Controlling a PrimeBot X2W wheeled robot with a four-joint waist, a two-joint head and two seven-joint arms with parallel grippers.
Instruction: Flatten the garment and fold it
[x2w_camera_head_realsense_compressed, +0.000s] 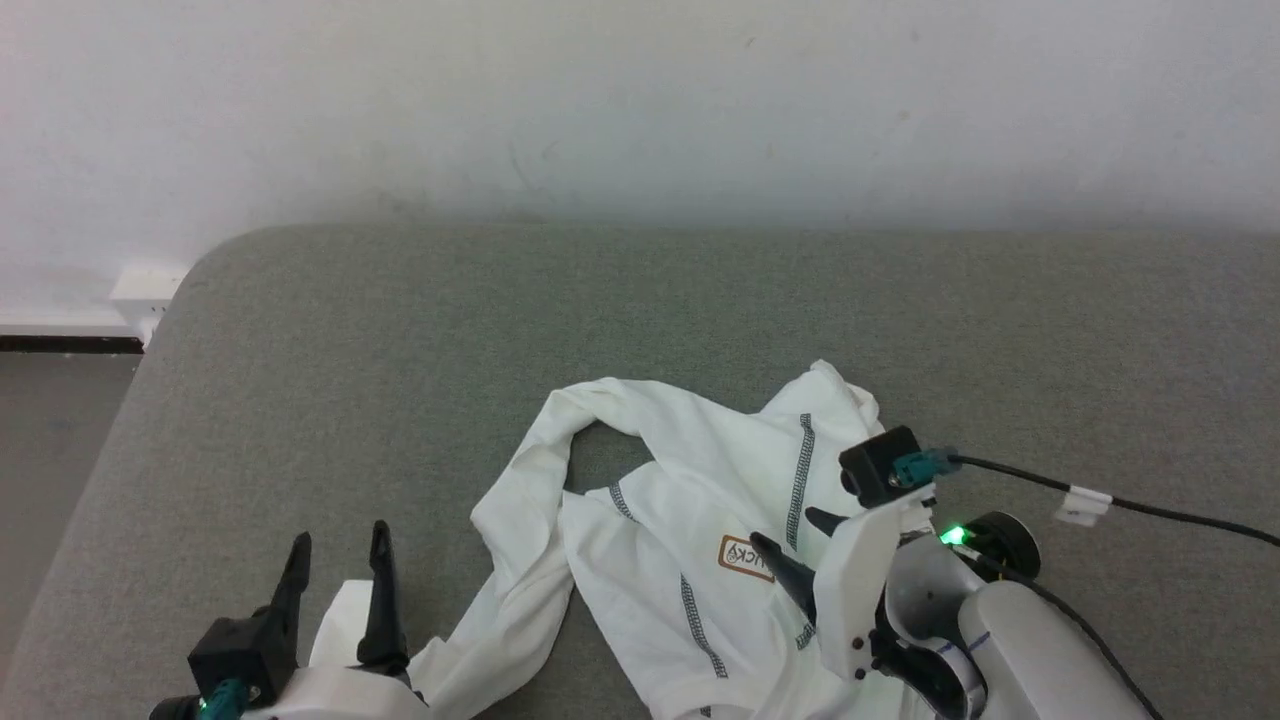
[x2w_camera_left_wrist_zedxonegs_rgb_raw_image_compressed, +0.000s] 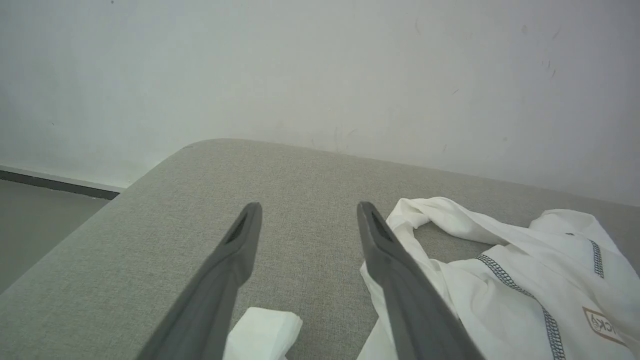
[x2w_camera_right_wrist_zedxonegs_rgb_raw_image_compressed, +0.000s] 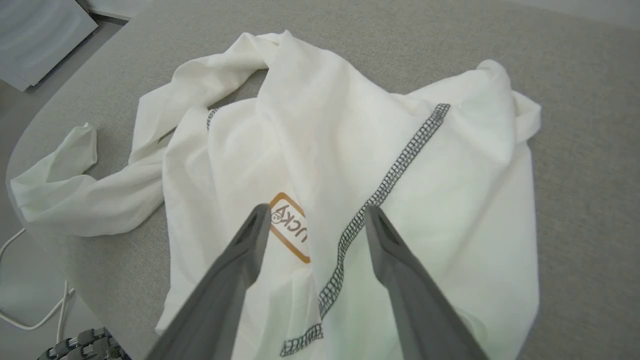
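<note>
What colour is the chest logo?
Orange-brown outlined rectangular logo on white thin shirt; clearest in right wrist view.

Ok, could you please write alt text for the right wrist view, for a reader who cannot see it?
A crumpled white shirt lies on a grey fabric surface, one sleeve trailing to the left. The right gripper holds its two dark fingers open over it, near a brown-edged logo and a grey stitched seam.

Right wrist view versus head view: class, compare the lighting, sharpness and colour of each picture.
Head view: soft, even light, faint greenish cast, garment sharp, a green indicator light glowing on the right arm. Right wrist view: the cloth bright, folds nearly washed out; right gripper softer-edged toward the bottom.
</note>
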